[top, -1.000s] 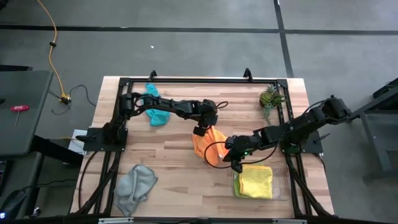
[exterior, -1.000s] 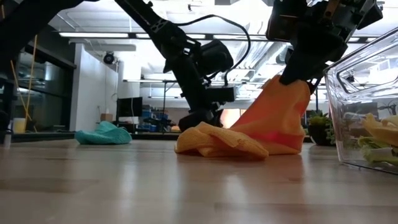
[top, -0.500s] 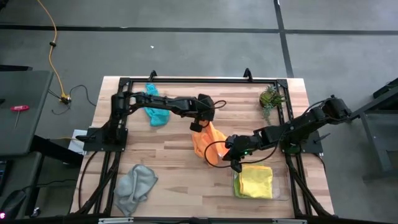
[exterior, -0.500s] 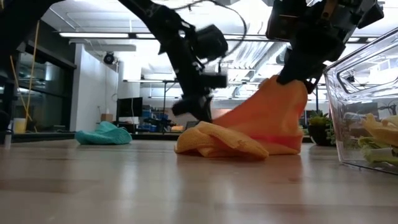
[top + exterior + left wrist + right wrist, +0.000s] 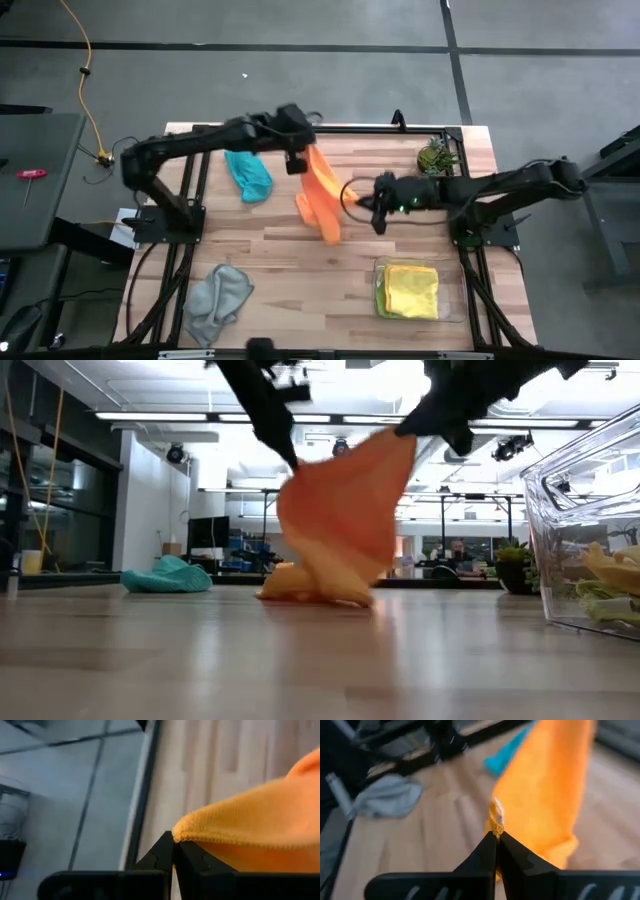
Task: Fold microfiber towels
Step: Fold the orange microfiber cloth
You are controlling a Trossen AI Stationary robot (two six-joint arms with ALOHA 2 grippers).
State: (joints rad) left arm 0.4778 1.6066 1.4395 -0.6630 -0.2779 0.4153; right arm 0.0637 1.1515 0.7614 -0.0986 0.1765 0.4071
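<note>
Both arms have swung up and toward the far side, the left gripper (image 5: 297,160) and right gripper (image 5: 372,203) each pinched on a corner of the orange towel (image 5: 320,195), lifting it mid-table, bottom edge dragging, ready to spread flat.

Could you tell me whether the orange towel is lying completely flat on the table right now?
No, the orange towel hangs lifted, only its lower end touching the table.

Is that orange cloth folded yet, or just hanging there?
Not folded. The orange towel hangs stretched between the left gripper and right gripper, each pinching an edge, its lower end bunched on the table.
</note>
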